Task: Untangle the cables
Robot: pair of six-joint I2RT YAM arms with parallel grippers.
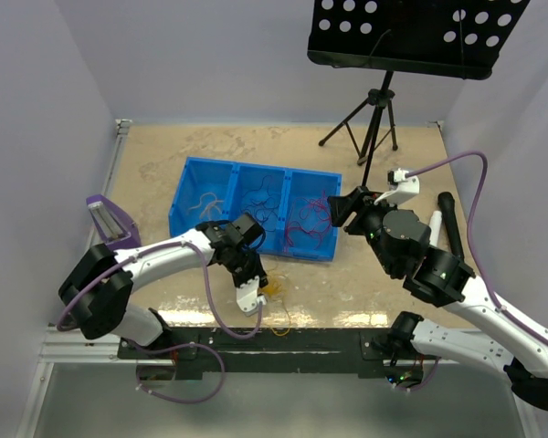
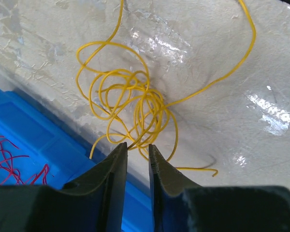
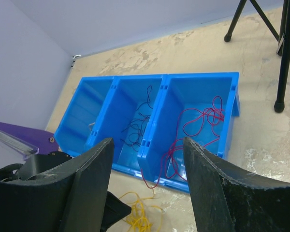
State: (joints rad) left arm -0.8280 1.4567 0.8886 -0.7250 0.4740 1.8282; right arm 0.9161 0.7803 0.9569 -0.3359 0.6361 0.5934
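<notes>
One purple holder [image 1: 108, 217] with a pale insert sits at the far left edge of the table [image 1: 146, 155]; what it is I cannot tell. Just right of it the left arm bends inward and points the left gripper [image 2: 137, 147] down at the bare tabletop in front of the blue bin [image 1: 179, 203]. Its fingers are released: they stand a narrow slot apart, wider than any strand, and clamp nothing. The yellow wire [image 2: 145, 104] lies on the table in a loose curly tangle right at the fingertips, its nearest loops reaching the slot, with one long end arcing off to the right in the left wrist view. The bin behind it has three compartments in a row. The left one holds a few pale wires [image 1: 208, 203] whose colour is hard to make out, the middle one holds dark wires [image 3: 140, 118], and the right one holds red wires [image 3: 198, 121], one loop of which hangs over the near wall. Right of the bin, the right gripper [image 3: 147, 142] hovers above the table facing the bin, its fingers spread wide and holding nothing. Farther right a white microphone [image 1: 435, 224] and a black microphone [image 1: 449, 233] lie side by side, and a black music stand [image 1: 411, 32] on a tripod [image 1: 370, 119] rises at the back right.
</notes>
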